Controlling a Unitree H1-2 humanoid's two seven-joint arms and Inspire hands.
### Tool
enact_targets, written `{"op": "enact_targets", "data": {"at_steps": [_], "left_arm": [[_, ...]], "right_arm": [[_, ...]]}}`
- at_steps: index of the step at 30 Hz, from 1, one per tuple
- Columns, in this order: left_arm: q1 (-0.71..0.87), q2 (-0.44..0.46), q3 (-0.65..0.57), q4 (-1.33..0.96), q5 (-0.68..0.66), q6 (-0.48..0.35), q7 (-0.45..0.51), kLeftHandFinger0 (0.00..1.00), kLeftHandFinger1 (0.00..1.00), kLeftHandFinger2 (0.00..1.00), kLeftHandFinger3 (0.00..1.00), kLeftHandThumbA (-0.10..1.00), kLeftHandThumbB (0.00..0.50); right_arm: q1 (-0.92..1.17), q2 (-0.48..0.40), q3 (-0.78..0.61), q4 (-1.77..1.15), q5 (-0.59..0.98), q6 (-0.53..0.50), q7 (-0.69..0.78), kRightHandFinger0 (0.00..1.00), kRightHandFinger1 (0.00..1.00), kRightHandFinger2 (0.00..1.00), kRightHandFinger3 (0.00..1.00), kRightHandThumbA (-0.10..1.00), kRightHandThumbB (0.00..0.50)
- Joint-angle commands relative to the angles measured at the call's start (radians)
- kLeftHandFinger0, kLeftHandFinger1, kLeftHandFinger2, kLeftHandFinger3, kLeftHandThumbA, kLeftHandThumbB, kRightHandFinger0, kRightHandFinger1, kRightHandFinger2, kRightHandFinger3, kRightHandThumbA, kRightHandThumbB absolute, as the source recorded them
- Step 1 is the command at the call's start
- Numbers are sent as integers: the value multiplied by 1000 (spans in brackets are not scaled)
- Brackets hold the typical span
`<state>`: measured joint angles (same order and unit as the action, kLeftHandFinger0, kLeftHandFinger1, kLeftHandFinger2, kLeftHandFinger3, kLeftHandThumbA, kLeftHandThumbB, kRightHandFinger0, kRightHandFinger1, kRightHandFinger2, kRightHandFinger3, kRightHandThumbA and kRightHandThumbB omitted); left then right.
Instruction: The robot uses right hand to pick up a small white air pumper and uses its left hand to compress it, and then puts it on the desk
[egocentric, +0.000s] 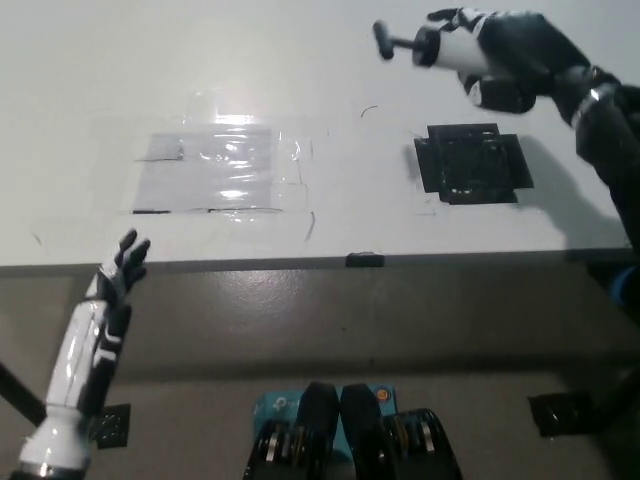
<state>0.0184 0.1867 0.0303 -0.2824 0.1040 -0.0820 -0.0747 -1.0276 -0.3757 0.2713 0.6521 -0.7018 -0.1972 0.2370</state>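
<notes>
Right hand (505, 60) covers most of the air pumper (440, 47).

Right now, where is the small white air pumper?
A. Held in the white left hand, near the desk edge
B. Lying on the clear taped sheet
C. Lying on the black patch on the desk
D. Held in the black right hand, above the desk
D. The right hand grips the air pumper over the far side of the desk, while the left hand is moving, holding nothing.
</notes>
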Motion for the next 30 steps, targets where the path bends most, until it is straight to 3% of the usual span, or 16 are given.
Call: {"op": "enact_targets", "data": {"at_steps": [1, 5, 7, 8, 10, 11, 12, 13, 14, 15, 17, 23, 30], "left_arm": [[60, -11, -18, 6, 6, -84, 5, 1000, 1000, 1000, 1000, 1000, 185], [33, -10, -16, 27, 10, -89, 11, 1000, 1000, 1000, 1000, 1000, 190], [49, -7, -16, 25, 4, -96, 6, 1000, 1000, 1000, 1000, 1000, 180], [72, -7, -17, 20, -4, -98, 1, 1000, 1000, 1000, 1000, 1000, 181], [92, -7, -16, 16, -4, -99, 1, 1000, 1000, 1000, 1000, 1000, 187], [108, -6, -15, 19, -2, -108, 2, 1000, 1000, 1000, 1000, 1000, 181], [115, -5, -14, 20, -4, -107, 1, 1000, 1000, 1000, 1000, 1000, 179], [129, -7, -16, 20, -5, -109, 1, 1000, 1000, 1000, 1000, 1000, 171], [136, -8, -17, 19, -9, -107, 0, 1000, 1000, 1000, 1000, 1000, 170], [141, -9, -16, 22, -11, -111, 1, 1000, 1000, 1000, 1000, 1000, 166], [141, -9, -13, 21, -14, -112, 2, 1000, 1000, 1000, 1000, 1000, 175], [141, -8, -6, 25, -27, -107, 2, 1000, 1000, 1000, 1000, 1000, 187], [141, -15, -10, 19, -18, -102, 7, 1000, 1000, 1000, 1000, 1000, 157]], "right_arm": [[-92, 25, 45, 156, -44, -13, -146, 33, 490, 859, 931, -100, 181], [-144, 40, 95, 287, -56, -26, -198, 27, 488, 860, 938, -100, 162], [-132, 48, 113, 323, -52, -18, -214, 24, 453, 808, 898, -100, 187], [-111, 52, 118, 316, -39, -6, -186, 68, 481, 848, 970, -100, 195], [-98, 56, 129, 325, -26, 5, -143, 84, 367, 580, 722, -78, 207], [-79, 56, 134, 305, -11, 37, -68, 137, 358, 515, 749, 31, 218], [-70, 52, 136, 296, 5, 44, -22, 271, 456, 592, 811, 98, 237], [-62, 51, 143, 294, 13, 59, 24, 552, 745, 843, 978, 174, 241], [-54, 48, 144, 287, 30, 70, 73, 664, 829, 919, 1000, 209, 251], [-48, 52, 137, 282, 50, 95, 115, 846, 962, 1000, 1000, 264, 265], [-38, 56, 120, 275, 90, 125, 178, 1000, 1000, 1000, 1000, 368, 289], [-13, 59, 89, 191, 166, 179, 294, 1000, 1000, 1000, 1000, 539, 343], [-11, 47, 86, 95, 196, 197, 344, 1000, 1000, 1000, 1000, 711, 403]]}}
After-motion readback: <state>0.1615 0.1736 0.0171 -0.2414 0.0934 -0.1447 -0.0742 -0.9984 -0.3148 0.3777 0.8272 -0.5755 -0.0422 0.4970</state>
